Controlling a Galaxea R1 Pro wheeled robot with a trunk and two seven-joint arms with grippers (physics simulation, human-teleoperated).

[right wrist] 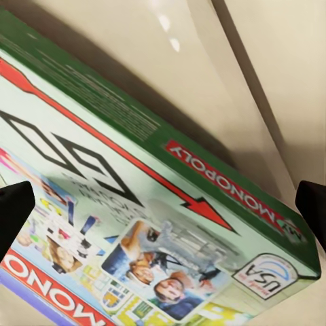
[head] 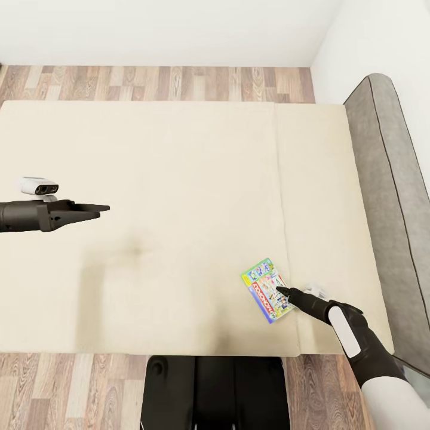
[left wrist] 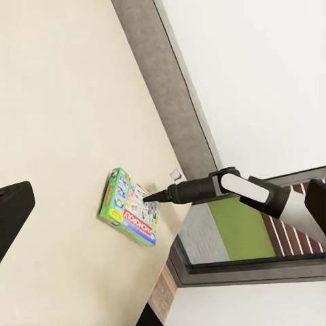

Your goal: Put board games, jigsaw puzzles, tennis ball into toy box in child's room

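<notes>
Monopoly box (head: 267, 290) flat on the beige mattress (head: 179, 179) at the near edge, beside the grey headboard (head: 391, 197), right gripper (head: 282, 291) reaching its corner, fingers spread wide apart. Farther left, left gripper (head: 98, 212) above bare mattress, released, grasping nothing.
</notes>
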